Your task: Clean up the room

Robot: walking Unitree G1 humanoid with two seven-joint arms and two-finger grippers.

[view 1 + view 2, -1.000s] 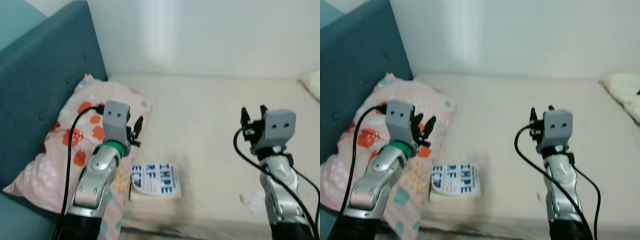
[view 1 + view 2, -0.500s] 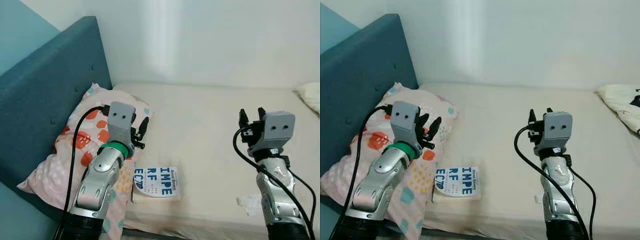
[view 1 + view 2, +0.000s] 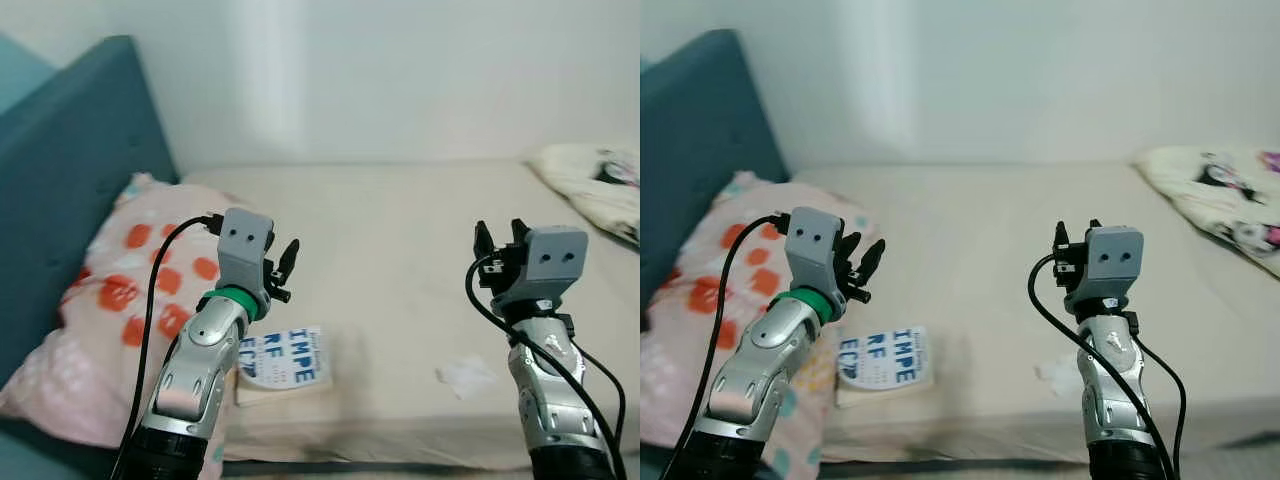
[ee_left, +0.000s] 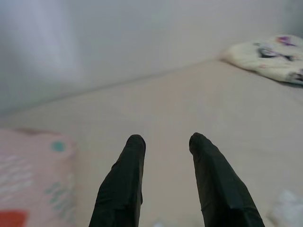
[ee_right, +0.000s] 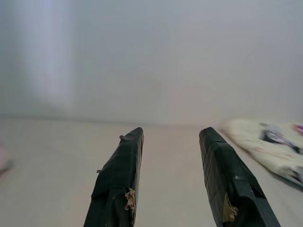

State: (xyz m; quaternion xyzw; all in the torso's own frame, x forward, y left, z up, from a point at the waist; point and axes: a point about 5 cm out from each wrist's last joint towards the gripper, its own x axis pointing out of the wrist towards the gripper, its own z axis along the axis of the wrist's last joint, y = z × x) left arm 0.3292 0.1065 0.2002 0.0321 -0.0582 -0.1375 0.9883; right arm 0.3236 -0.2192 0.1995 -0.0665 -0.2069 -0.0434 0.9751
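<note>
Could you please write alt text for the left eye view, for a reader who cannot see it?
Two silver robot arms are raised over a beige bed, left gripper and right gripper both open and empty. A book lies beside a spotted pink pillow.

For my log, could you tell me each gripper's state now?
Left gripper: open, holding nothing.
Right gripper: open, holding nothing.
</note>
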